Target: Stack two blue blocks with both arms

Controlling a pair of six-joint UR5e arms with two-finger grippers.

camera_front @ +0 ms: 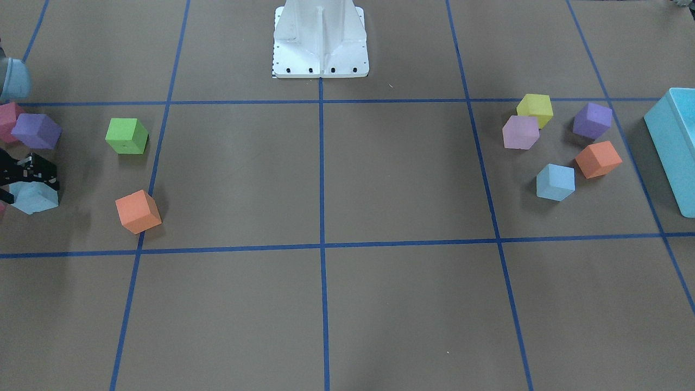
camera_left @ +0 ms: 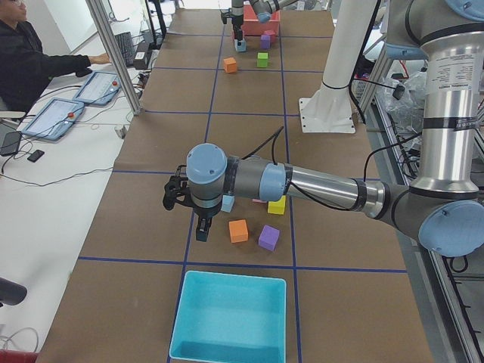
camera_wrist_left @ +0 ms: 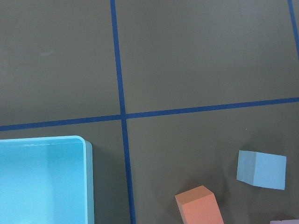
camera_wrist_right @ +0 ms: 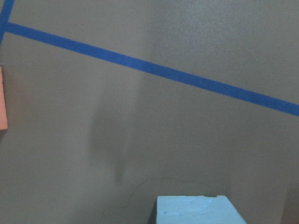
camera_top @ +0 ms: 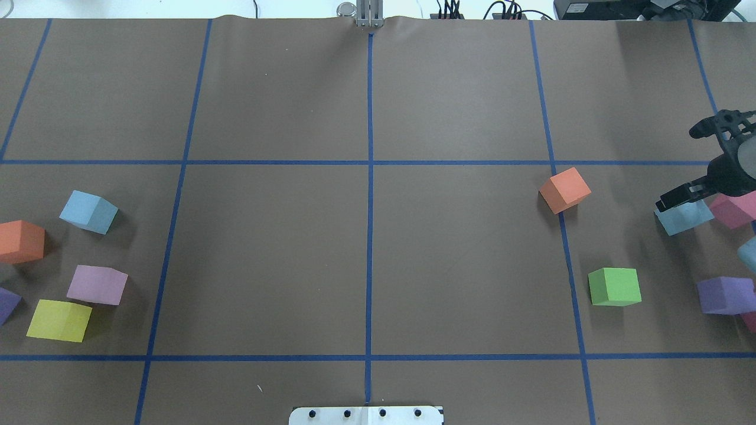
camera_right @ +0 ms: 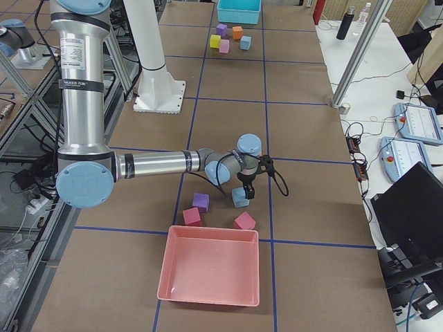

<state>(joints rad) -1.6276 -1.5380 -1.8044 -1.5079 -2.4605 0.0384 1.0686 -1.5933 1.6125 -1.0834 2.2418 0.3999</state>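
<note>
One pale blue block (camera_top: 685, 217) lies at the table's far right, also in the front view (camera_front: 33, 197), the exterior right view (camera_right: 240, 199) and the bottom of the right wrist view (camera_wrist_right: 198, 211). My right gripper (camera_top: 679, 199) stands right over it, fingers at its top edge (camera_front: 30, 169). I cannot tell whether they grip it. The other pale blue block (camera_top: 88, 211) lies at the left, also in the front view (camera_front: 555, 182) and the left wrist view (camera_wrist_left: 261, 170). My left gripper (camera_left: 200, 227) hovers beside it; I cannot tell whether it is open or closed.
By the left blue block lie orange (camera_top: 20, 241), pink-lilac (camera_top: 97, 284), yellow (camera_top: 59, 320) and purple (camera_front: 592, 120) cubes and a turquoise bin (camera_wrist_left: 42, 182). On the right lie orange (camera_top: 565, 189), green (camera_top: 615, 286), purple (camera_top: 725, 295) and pink (camera_top: 735, 210) cubes and a pink tray (camera_right: 208, 270).
</note>
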